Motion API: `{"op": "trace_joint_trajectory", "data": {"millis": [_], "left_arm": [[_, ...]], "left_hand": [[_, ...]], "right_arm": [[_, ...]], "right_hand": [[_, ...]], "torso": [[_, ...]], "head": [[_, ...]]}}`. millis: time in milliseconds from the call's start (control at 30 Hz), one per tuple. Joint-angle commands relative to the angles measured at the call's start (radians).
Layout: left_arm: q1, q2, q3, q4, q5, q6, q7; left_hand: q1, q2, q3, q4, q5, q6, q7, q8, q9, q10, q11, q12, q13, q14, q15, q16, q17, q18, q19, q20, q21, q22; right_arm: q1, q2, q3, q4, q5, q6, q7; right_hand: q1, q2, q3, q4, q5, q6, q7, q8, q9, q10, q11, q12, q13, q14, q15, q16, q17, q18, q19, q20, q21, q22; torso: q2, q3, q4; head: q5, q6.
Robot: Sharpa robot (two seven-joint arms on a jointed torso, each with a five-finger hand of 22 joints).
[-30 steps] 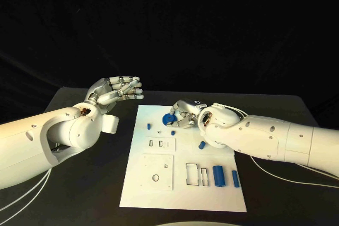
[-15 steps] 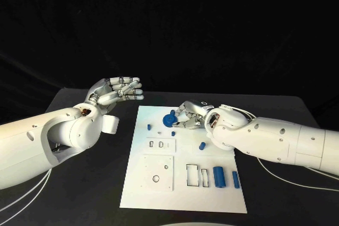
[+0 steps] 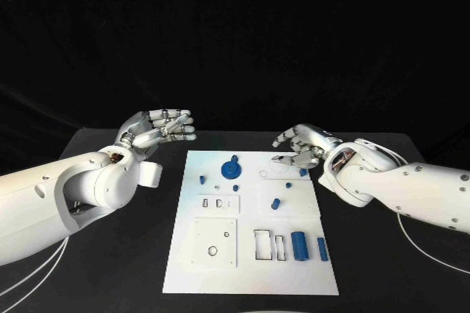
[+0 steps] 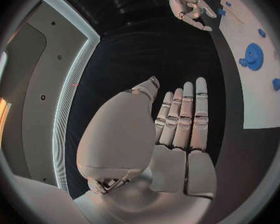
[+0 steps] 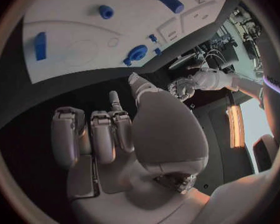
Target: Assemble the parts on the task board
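Observation:
The white task board [image 3: 250, 265] lies in the middle of the black table. A round blue disc part [image 3: 232, 168] sits near its far edge, with small blue pieces [image 3: 203, 179] [image 3: 275, 204] around it and two blue cylinders [image 3: 299, 246] near the front right. My right hand [image 3: 301, 144] hovers over the board's far right corner, fingers bent but apart, holding nothing. My left hand [image 3: 157, 130] is raised left of the board with its fingers stretched out and nothing in it. The left wrist view shows the disc [image 4: 253, 56] and my right hand [image 4: 189, 5].
Rectangular cut-outs [image 3: 264, 244] and a square plate with holes [image 3: 215, 242] mark the board's near half. Black table surface [image 3: 117, 259] runs along both sides of the board. In the right wrist view the disc [image 5: 137, 53] lies on the board beyond my fingers.
My right hand has let go of the blue disc and moved right, off it, to the board's far right corner. The disc stays on the board. The left hand has barely moved.

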Motion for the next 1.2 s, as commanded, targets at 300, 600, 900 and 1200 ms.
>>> {"op": "trace_joint_trajectory", "data": {"millis": [300, 600, 900, 1200], "left_arm": [[0.000, 0.008, 0.000, 0.000, -0.003, 0.022, 0.009], [-0.001, 0.009, 0.000, -0.003, -0.003, 0.024, 0.009], [-0.001, 0.009, 0.000, -0.004, -0.003, 0.024, 0.008], [-0.001, 0.006, 0.000, -0.003, -0.003, 0.021, 0.007]], "left_hand": [[-0.006, -0.007, 0.004, 0.001, -0.004, 0.006, 0.017, -0.005, -0.002, 0.005, 0.001, -0.005, 0.000, -0.004, 0.005, -0.005, 0.001, 0.010, -0.004, 0.004, 0.006, -0.001], [-0.006, -0.008, 0.004, 0.001, -0.004, 0.006, 0.017, -0.006, -0.002, 0.006, 0.001, -0.006, 0.000, -0.004, 0.005, -0.006, 0.001, 0.010, -0.004, 0.004, 0.006, -0.001], [-0.006, -0.008, 0.004, 0.001, -0.004, 0.006, 0.017, -0.006, -0.002, 0.006, 0.001, -0.006, 0.000, -0.004, 0.005, -0.006, 0.001, 0.010, -0.004, 0.004, 0.006, -0.001], [-0.006, -0.008, 0.005, 0.000, -0.004, 0.006, 0.017, -0.006, -0.002, 0.006, 0.001, -0.007, 0.000, -0.004, 0.005, -0.008, 0.002, 0.010, -0.005, 0.004, 0.006, -0.002]], "right_arm": [[-0.017, -0.125, -0.009, -0.053, 0.194, 0.080, 0.222], [-0.054, -0.137, -0.011, -0.097, 0.210, 0.094, 0.235], [-0.069, -0.115, -0.012, -0.115, 0.211, 0.083, 0.193], [-0.080, -0.095, -0.012, -0.134, 0.210, 0.079, 0.159]], "right_hand": [[0.090, -0.056, -0.021, -0.046, -0.001, 0.001, -0.008, -0.001, -0.020, -0.025, -0.005, -0.113, 0.100, 0.076, -0.001, -0.021, 0.148, 0.022, -0.047, -0.001, -0.089, 0.083], [0.107, -0.054, -0.072, -0.034, 0.000, -0.016, -0.005, -0.007, -0.030, -0.029, -0.002, -0.119, 0.094, 0.079, 0.001, -0.019, 0.161, 0.021, -0.044, 0.000, -0.093, 0.084], [0.124, -0.025, -0.117, -0.005, 0.001, -0.012, 0.000, 0.000, -0.034, -0.001, 0.002, -0.081, 0.124, 0.085, 0.004, -0.013, 0.184, 0.014, -0.022, 0.002, -0.068, 0.107], [0.122, -0.012, -0.117, 0.005, 0.000, -0.002, -0.001, 0.007, -0.035, 0.013, 0.001, -0.060, 0.140, 0.090, 0.004, -0.007, 0.204, 0.009, -0.007, 0.002, -0.048, 0.124]], "torso": [[-0.004, 0.0071, -0.0125], [-0.002, 0.0094, -0.0115], [-0.003, 0.0067, -0.0062], [0.000, 0.0072, -0.0083]], "head": [[-0.018, 0.001], [-0.016, 0.000], [-0.021, -0.003], [-0.019, -0.002]]}}
